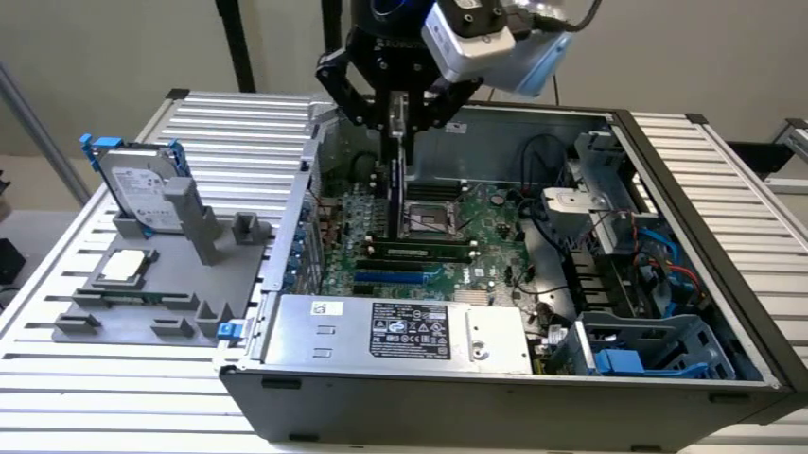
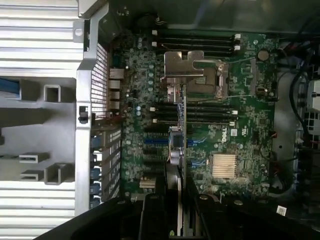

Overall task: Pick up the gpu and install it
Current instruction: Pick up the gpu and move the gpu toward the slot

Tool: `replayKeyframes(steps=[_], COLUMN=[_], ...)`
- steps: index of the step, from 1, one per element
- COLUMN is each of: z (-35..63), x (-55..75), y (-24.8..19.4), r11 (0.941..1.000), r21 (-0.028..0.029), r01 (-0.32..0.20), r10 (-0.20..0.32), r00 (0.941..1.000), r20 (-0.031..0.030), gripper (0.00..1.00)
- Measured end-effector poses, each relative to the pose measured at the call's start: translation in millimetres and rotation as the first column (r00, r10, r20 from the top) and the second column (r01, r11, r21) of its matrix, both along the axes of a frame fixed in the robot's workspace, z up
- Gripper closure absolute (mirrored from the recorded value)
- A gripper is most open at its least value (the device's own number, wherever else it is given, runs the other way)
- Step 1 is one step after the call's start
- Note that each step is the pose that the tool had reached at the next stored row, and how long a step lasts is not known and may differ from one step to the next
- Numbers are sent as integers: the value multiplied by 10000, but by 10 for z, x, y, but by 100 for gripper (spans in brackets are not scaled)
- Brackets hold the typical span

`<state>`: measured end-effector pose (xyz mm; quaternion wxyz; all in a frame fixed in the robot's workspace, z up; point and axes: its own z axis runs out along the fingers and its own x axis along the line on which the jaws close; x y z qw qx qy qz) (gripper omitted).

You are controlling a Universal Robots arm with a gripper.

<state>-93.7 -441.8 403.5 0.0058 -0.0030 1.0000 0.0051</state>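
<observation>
The gripper (image 1: 401, 115) is holding the gpu (image 1: 399, 184) upright, jaws narrowed onto its top edge, above the motherboard (image 1: 378, 241) inside the open case (image 1: 707, 284). The wrist view is showing the card edge-on over the blue slots (image 2: 150, 149); the exterior view is showing a hard drive (image 1: 136, 189) standing on the surface (image 1: 76, 397)

From my feed I see a ribbed aluminium table (image 1: 707, 161) carrying an open dark grey metal computer case (image 1: 505, 402). Inside lie a green motherboard (image 1: 493, 246) with a metal-framed processor socket (image 1: 430, 219), a silver power supply box with a black label (image 1: 404, 331) along the near wall, and a blue plastic drive cage (image 1: 625, 361). At the exterior view's left, a grey plastic fixture (image 1: 177, 284) holds a silver hard drive with blue side rails (image 1: 136, 189) upright and a small square silver chip (image 1: 127, 267) flat.
</observation>
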Motion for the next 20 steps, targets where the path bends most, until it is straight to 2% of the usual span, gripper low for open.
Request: replayKeyframes(steps=[4,7,9,20], z=[-73,-128,-143,-142], x=[185,269,273,274], y=[5,11,12,12], r11=[10000,10000,10000,10000], r21=[-35,-37,-57,-59], r01=[-1,-2,0,-1], r10=[1,2,0,1], r00=[10000,10000,10000,10000], r20=[-1,0,-1,-15], gripper=[100,100,100,100])
